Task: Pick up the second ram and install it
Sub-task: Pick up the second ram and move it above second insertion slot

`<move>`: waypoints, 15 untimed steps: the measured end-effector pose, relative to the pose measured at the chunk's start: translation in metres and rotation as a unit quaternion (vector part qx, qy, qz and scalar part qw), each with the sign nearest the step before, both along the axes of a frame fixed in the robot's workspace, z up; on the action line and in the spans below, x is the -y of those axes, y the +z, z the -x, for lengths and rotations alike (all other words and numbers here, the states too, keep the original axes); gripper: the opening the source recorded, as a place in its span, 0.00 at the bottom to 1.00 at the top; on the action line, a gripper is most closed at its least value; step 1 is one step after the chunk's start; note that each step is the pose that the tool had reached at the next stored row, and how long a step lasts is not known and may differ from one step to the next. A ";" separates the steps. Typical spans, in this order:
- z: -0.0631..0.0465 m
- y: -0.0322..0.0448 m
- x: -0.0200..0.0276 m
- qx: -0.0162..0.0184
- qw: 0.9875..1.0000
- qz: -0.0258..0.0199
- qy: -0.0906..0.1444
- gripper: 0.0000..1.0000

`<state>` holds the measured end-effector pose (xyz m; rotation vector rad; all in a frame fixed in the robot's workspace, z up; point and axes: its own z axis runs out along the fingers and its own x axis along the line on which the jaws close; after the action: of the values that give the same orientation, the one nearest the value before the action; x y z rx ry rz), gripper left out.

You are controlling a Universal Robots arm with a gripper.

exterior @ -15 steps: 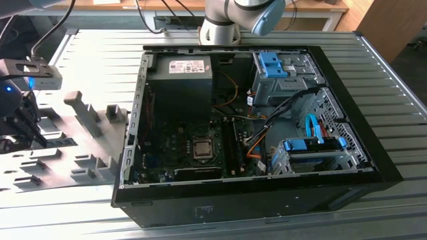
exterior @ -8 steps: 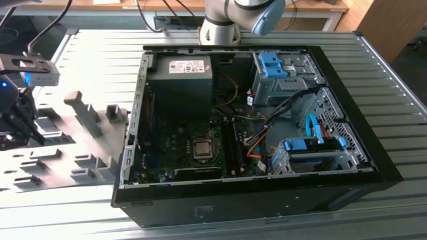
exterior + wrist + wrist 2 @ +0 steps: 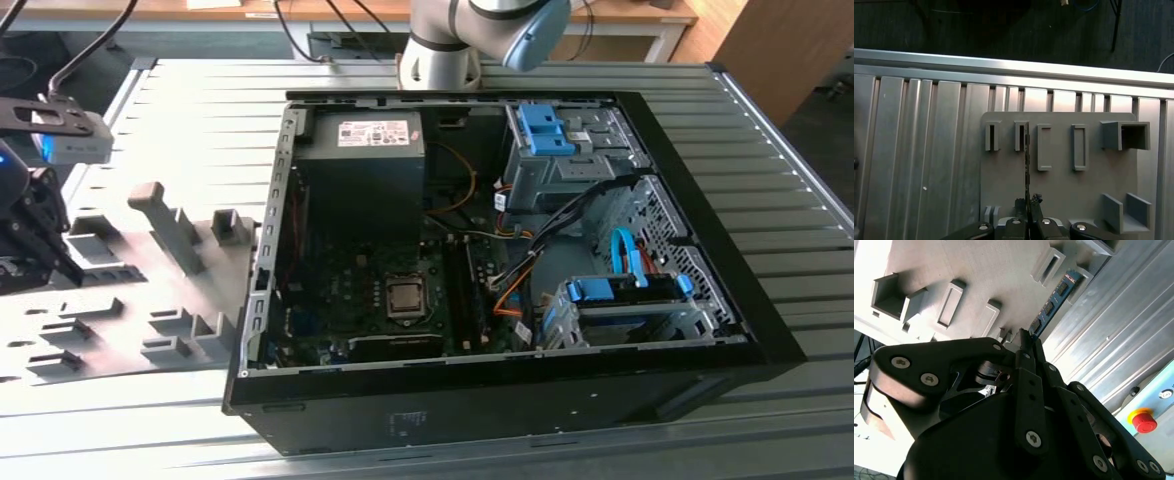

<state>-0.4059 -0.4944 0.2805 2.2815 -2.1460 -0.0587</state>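
Fingers (image 3: 1026,357) of the gripper (image 3: 1024,336) are pinched together on the near end of the second ram (image 3: 1052,304), a thin blue-green stick standing on edge over the grey holder plate (image 3: 1064,192). The stick's far end reaches a slotted block (image 3: 1020,136) on that plate. Beyond lies the ribbed metal table (image 3: 919,165). In the exterior view, the open computer case (image 3: 641,130) sits to the plate's right.

The gripper (image 3: 1027,204) grips one end of the second ram (image 3: 1027,160), a thin line seen edge-on, whose other end meets a slotted block (image 3: 1021,136) on the grey holder plate (image 3: 1069,195), along the plate's edge nearest the rim of the ribbed metal tabletop (image 3: 919,165).
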 end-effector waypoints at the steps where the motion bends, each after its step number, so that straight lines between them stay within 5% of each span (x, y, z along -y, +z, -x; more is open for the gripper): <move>1: 0.000 0.0013 0.0000 0.000 1.000 0.000 0.000 0.14; 15: 0.000 0.0184 0.0000 0.000 1.000 0.000 0.000 0.14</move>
<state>-0.4059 -0.4944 0.2989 2.2815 -2.1460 -0.0587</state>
